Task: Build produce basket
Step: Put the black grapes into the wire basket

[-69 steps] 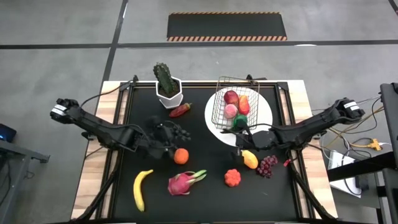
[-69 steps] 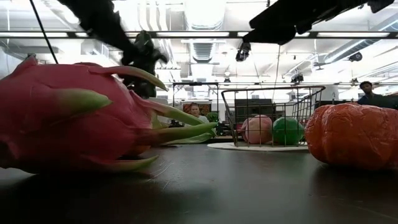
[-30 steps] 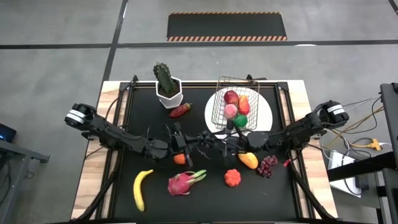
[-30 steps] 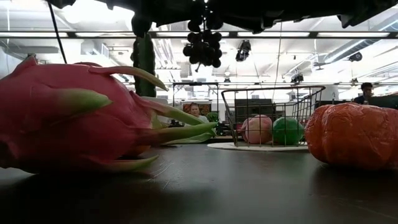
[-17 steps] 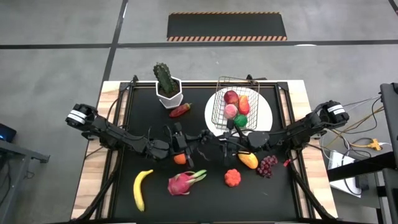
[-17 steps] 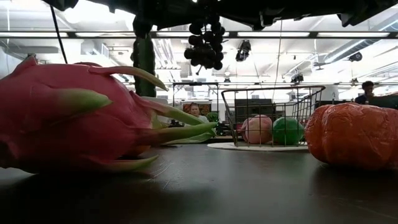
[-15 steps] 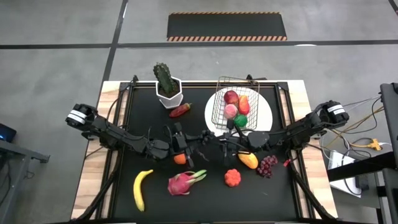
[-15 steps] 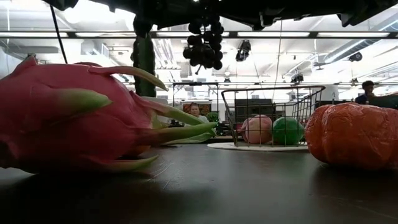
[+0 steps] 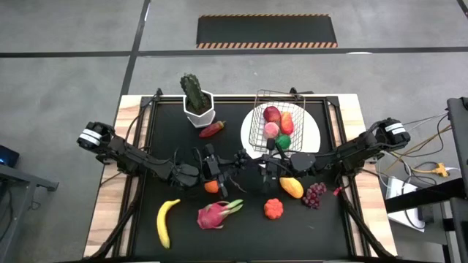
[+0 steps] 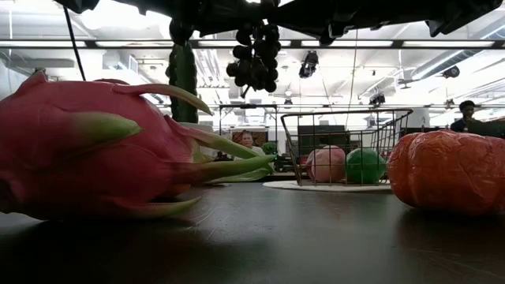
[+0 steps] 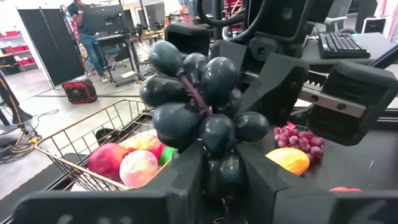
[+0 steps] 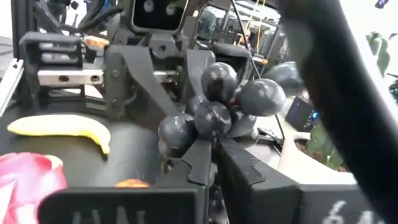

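Note:
A bunch of dark grapes (image 9: 241,160) hangs in mid-air over the table's middle, between my two grippers; it also shows in the low view (image 10: 252,59). My left gripper (image 9: 231,167) comes from the left and is shut on it. My right gripper (image 9: 256,172) comes from the right and is shut on the same bunch. The wire basket (image 9: 272,124) stands on a white plate (image 9: 311,142) and holds a red, a pink, a green and an orange fruit. On the mat lie an orange (image 9: 212,186), a mango (image 9: 292,188), purple grapes (image 9: 314,193), a dragon fruit (image 9: 216,214) and a banana (image 9: 166,221). My left gripper pinches a grape at the bunch's near end (image 11: 224,173) between its two fingers, coming roughly level from the table's left. The rest of the bunch stands out beyond the fingertips, clear of the table. My right gripper has its two fingers (image 12: 202,158) nearly together on the bunch's underside (image 12: 214,140), coming from the table's right. What lies between them is hidden by the grapes. The bunch is clear of the table.
A cactus in a white pot (image 9: 196,102) stands at the far left, a red chili (image 9: 210,130) beside it. An orange-red fruit (image 9: 273,209) lies near the front. The dragon fruit (image 10: 95,150) fills the low view's left side.
My right gripper has moved a little toward the table's left, up to the dark grapes held by my left gripper. The bunch has shifted slightly and stays clear of the table.

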